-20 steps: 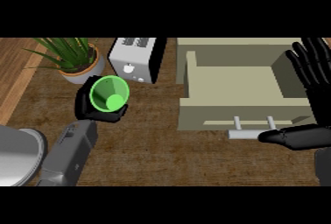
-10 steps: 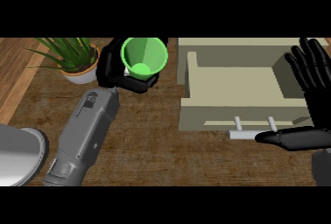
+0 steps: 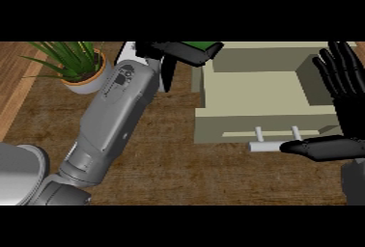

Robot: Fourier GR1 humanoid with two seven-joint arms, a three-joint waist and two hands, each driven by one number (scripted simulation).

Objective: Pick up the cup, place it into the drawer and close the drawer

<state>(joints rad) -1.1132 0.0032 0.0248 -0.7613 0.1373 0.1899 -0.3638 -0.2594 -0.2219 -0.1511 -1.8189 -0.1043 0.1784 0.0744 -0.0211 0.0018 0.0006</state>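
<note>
A dark brown wood-grain counter top (image 3: 185,169) fills most of the head view, with a paler wooden strip (image 3: 16,91) along its left edge and a spiky green potted plant (image 3: 75,62) in a white pot standing near the upper left corner.

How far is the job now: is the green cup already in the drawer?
Not yet. Done: the left hand has picked up the green cup and holds it near the top left corner of the open beige drawer. Left: set the cup inside and push the drawer shut. The open right hand rests by the drawer's white handle.
</note>
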